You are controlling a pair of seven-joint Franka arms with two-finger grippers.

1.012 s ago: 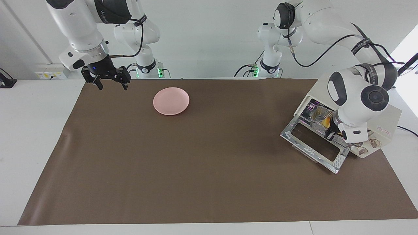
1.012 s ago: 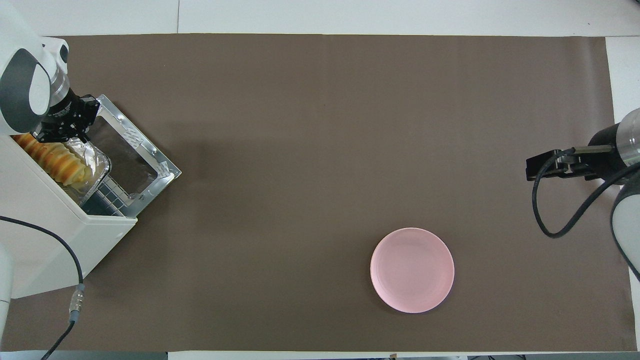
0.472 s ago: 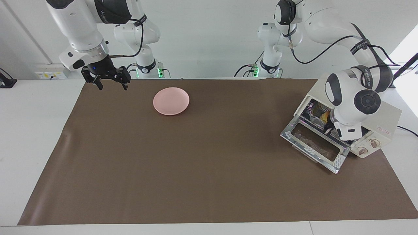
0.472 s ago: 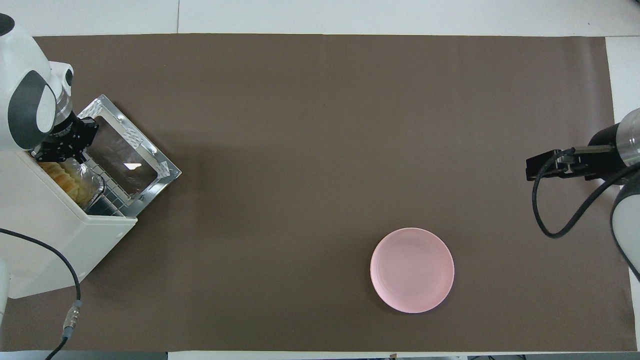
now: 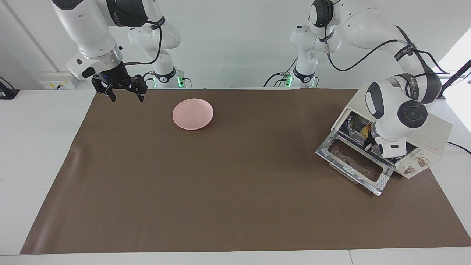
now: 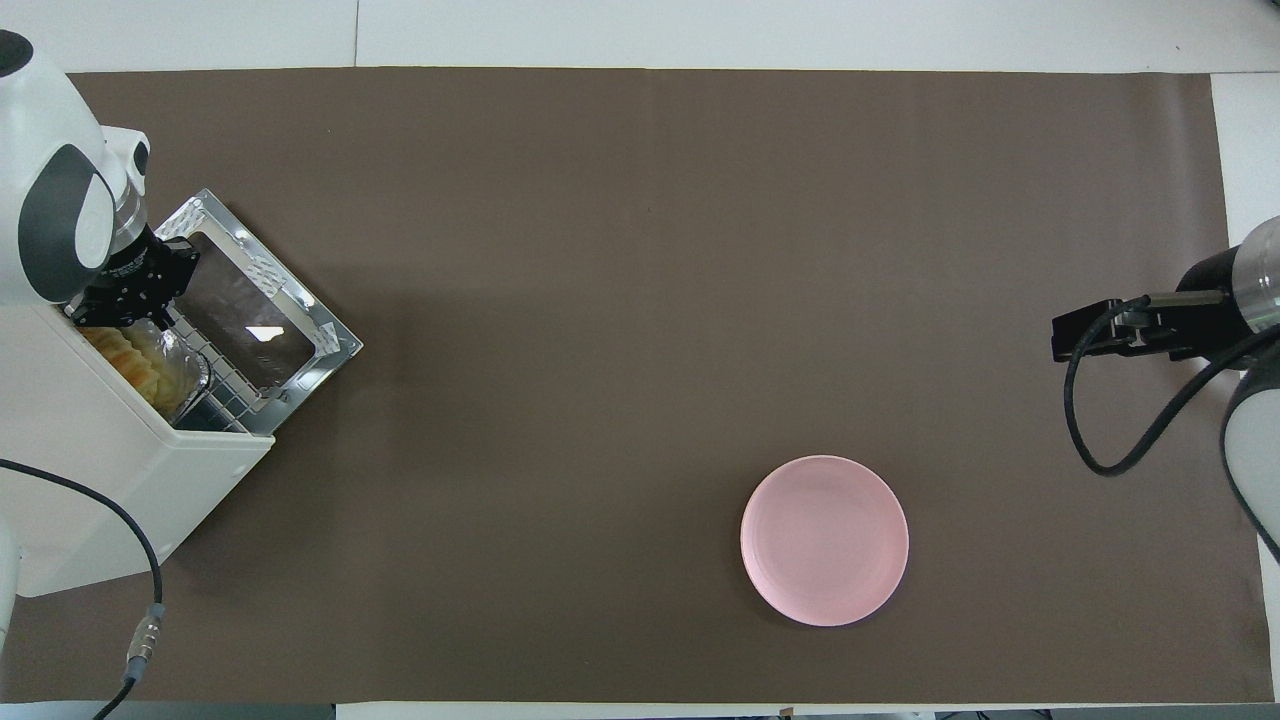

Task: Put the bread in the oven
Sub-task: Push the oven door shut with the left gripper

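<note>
The cream-white oven stands at the left arm's end of the table with its glass door dropped open. The yellow-orange bread lies in a silver foil tray on the rack, mostly inside the oven; a bit of it shows in the facing view. My left gripper is at the oven's mouth, over the inner edge of the door and against the tray's end. My right gripper is open and empty, raised over the middle of the mat's edge at the right arm's end, and waits.
A round pink plate lies bare on the brown mat, nearer to the robots than the table's middle. The open door juts out toward the middle of the table. The oven's cable trails off its side.
The left gripper has moved toward the oven's mouth, and the tray with the bread has slid deeper inside. The right arm has not moved.
</note>
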